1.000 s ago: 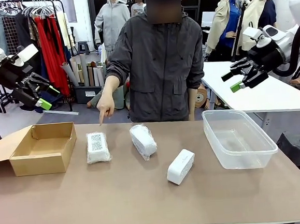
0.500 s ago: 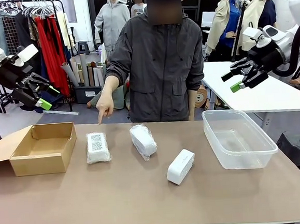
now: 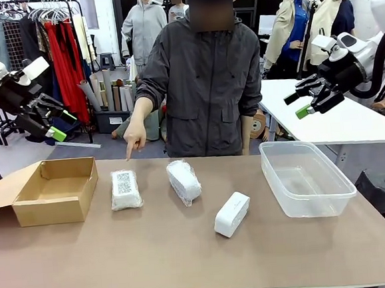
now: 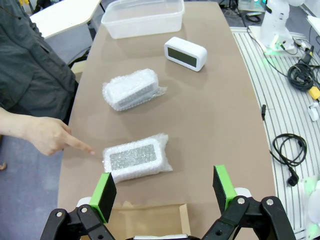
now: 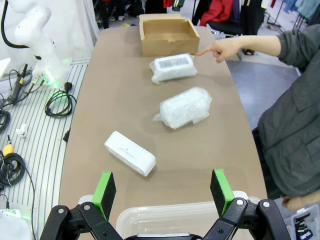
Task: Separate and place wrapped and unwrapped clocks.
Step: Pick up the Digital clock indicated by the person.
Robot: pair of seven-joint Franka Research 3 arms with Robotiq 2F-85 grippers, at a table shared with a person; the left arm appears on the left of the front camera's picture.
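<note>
- End effectors first: what are they doing?
- Left end effector (image 3: 63, 125) hangs high above the left edge of the table (image 3: 154, 254), fingers spread wide with nothing between them. Right end effector (image 3: 295, 106) hangs high beyond the far right corner, equally wide open and empty.
- How far along is the sorting?
- As I judge it, not begun. All three clocks lie on the bare table. The cardboard box (image 3: 57, 209) at the left edge is empty, and so is the clear tub (image 3: 304, 202) near the right edge.
- Where are the clocks?
- In a loose row across the middle. The first wrapped clock (image 3: 125, 189) lies just beside the box; a person's hand (image 3: 135, 136) at the far edge points a finger down toward it. The second wrapped clock (image 3: 183, 181) lies near the centre. The bare clock (image 3: 231, 214) sits closer to the front edge, between that one and the tub.
- And relative to the end effectors?
- The first wrapped clock lies well below the left one, toward the table's middle; in the left wrist view it sits straight ahead between the open fingers. The bare clock lies well below the right one, with the tub between them.
</note>
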